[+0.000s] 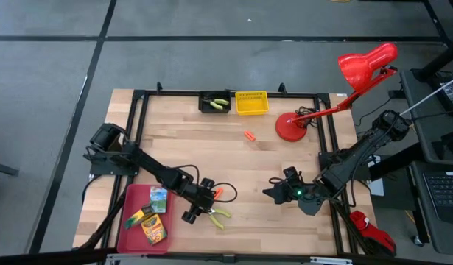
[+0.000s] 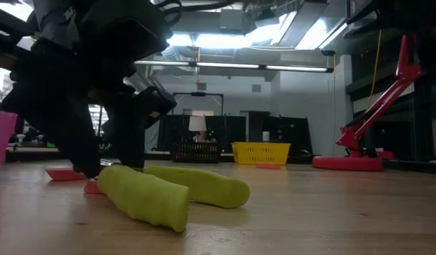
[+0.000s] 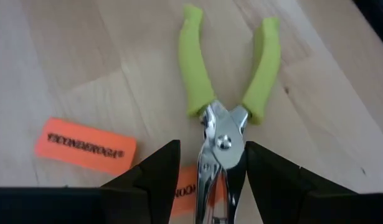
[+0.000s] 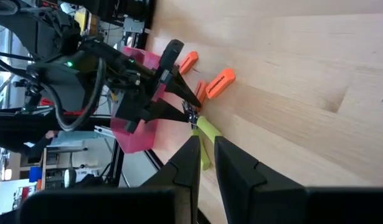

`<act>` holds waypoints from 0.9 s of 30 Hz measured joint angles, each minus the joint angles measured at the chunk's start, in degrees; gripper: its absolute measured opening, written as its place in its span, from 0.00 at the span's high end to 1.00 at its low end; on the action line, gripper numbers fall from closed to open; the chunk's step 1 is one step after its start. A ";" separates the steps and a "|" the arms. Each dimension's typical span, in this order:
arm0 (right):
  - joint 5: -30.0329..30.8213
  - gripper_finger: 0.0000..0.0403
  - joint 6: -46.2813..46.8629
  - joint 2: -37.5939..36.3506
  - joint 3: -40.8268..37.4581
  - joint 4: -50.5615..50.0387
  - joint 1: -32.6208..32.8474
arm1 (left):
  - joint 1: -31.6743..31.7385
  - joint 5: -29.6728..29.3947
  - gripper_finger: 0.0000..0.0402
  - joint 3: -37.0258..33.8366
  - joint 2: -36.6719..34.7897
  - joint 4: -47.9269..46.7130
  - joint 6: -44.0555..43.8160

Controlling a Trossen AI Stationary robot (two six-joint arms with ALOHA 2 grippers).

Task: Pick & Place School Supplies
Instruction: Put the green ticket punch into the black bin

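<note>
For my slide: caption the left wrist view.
Left gripper open around the metal head of lime-handled pliers, orange erasers beside.

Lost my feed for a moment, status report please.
Left gripper jaws open astride the pliers head, not yet closed. Right gripper idle mid-table. Orange erasers beside the pliers head.

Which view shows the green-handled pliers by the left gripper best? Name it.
The left wrist view: the pliers fill it, metal head between the left gripper's fingers. The high view shows them small, the low view only the handles, the right wrist view a sliver.

Green-handled pliers between end effector fingers
</note>
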 joint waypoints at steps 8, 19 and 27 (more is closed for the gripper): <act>-1.08 0.87 -0.02 0.00 0.00 -0.63 0.00 | 0.00 -0.39 0.69 0.00 0.00 0.06 -1.61; -1.09 0.87 -0.04 0.00 0.00 -0.81 0.02 | 0.01 -1.86 0.75 0.00 -0.59 -0.73 -1.70; -0.82 0.87 -0.07 0.02 0.00 -0.35 0.04 | 1.94 -5.77 0.75 -0.02 -5.19 -3.39 -0.94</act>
